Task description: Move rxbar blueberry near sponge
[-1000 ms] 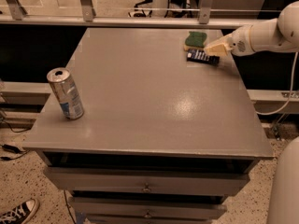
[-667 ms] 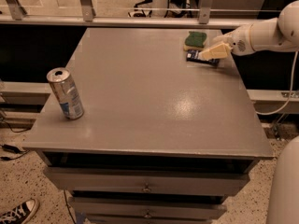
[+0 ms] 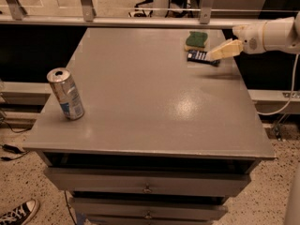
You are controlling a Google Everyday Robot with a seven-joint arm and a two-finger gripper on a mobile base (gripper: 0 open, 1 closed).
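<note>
Navy-blue wrapping with white lettering was seen on the rxbar blueberry [image 3: 198, 56], laid flat on the grey table [image 3: 140, 107] just in front of the sponge [image 3: 196, 40]. The white arm [image 3: 277, 33] was stretched in from the right, angled down. The claw [image 3: 213, 55] was held at the bar's right end; it was gripping nothing, but whether it was wide or narrow could not be told.

Navy rxbar blueberry [image 3: 198, 56] flat beside green sponge [image 3: 196, 39]; tool [image 3: 216, 55] at bar.

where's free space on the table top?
Free: table middle and front right, between the drink can at front left and the far-right corner. Crowded there: sponge, rxbar blueberry, gripper at the bar's right end.
</note>
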